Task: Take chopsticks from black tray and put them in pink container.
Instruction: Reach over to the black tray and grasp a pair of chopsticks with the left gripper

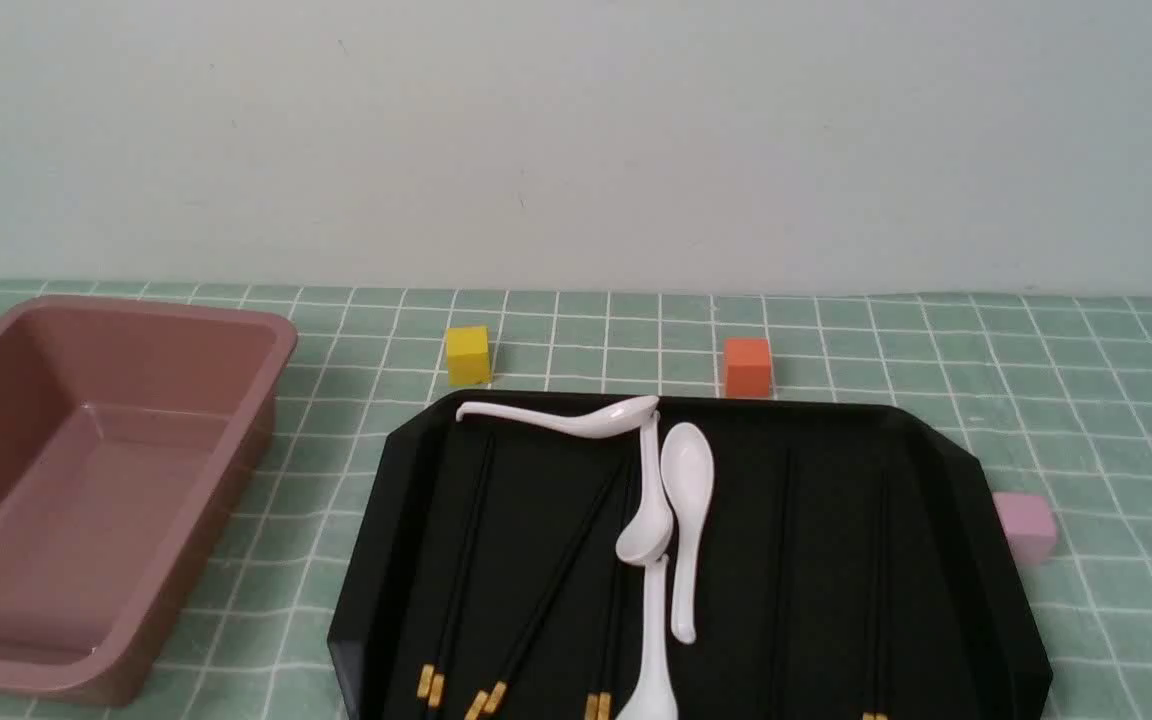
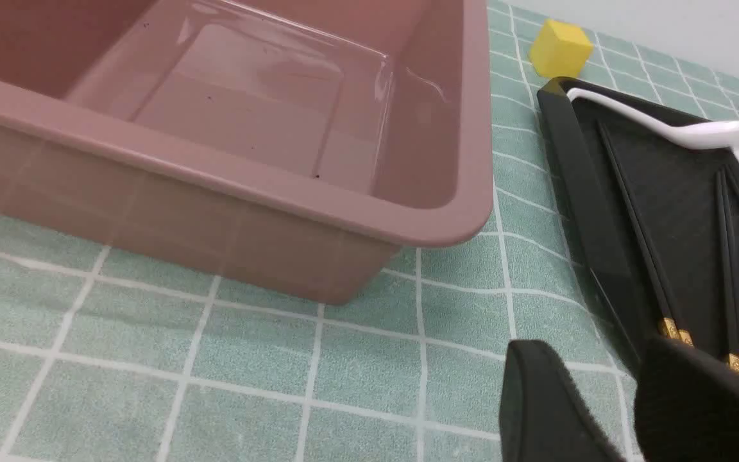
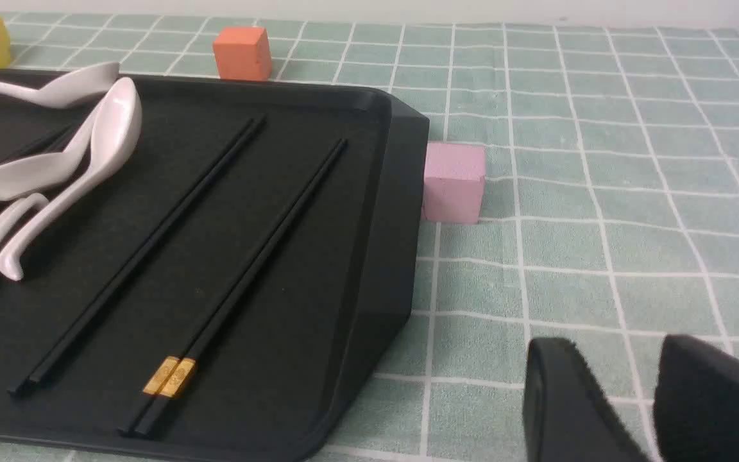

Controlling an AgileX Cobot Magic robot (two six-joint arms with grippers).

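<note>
The black tray [image 1: 976, 520] lies in the middle of the front view, with its near edge cut off by the frame. Several pairs of black chopsticks [image 1: 461, 560] with gold caps lie lengthwise in it; one pair [image 3: 247, 269] is near its right rim [image 3: 389, 212], and others [image 2: 639, 237] are near its left rim [image 2: 581, 179]. The pink container [image 1: 236, 450] stands empty to the tray's left. My left gripper [image 2: 594, 359] hovers open over the cloth between the container [image 2: 215, 218] and the tray. My right gripper [image 3: 620, 359] is open over the cloth right of the tray. Neither holds anything, and neither shows in the front view.
Four white spoons [image 1: 686, 500] lie across the middle of the tray, over some chopsticks. A yellow cube [image 1: 467, 354] and an orange cube [image 1: 747, 366] sit behind the tray. A small pale pink cube [image 1: 1024, 526] touches its right side. Green checked cloth covers the table.
</note>
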